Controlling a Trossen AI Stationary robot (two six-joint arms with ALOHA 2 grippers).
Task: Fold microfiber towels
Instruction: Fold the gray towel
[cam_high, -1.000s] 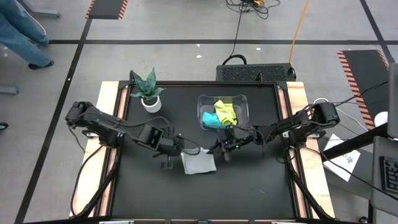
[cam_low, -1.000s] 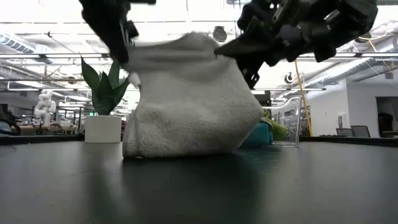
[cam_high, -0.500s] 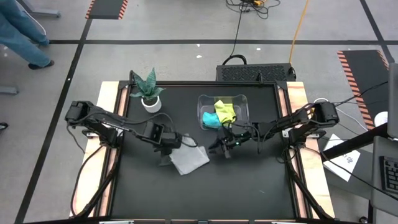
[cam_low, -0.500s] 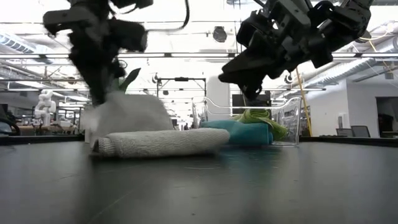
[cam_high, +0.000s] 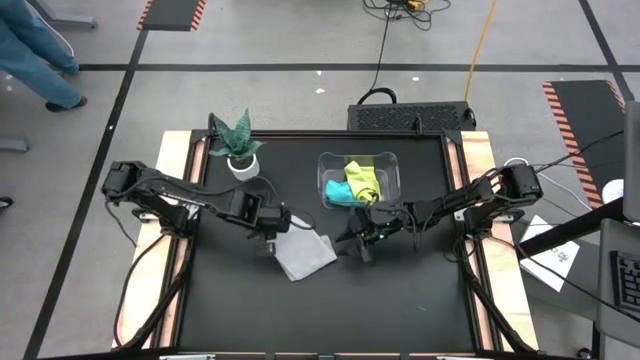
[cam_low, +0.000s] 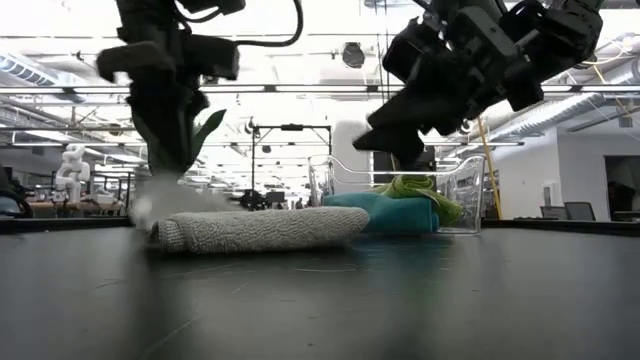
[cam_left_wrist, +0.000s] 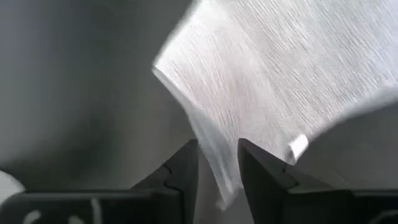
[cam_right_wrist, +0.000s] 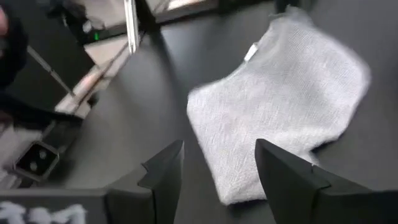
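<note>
The left gripper (cam_high: 272, 232), jaws slightly parted, seems to straddle the grey towel's (cam_high: 304, 255) upper-left corner. The towel lies folded mid-frame, long axis upper-left to lower-right. The right gripper (cam_high: 358, 243) hangs empty, jaws apart, off its right edge.

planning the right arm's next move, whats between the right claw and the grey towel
Nothing: in the high view only bare black table separates the open right claw from the folded grey towel. The right wrist view shows the same.
</note>
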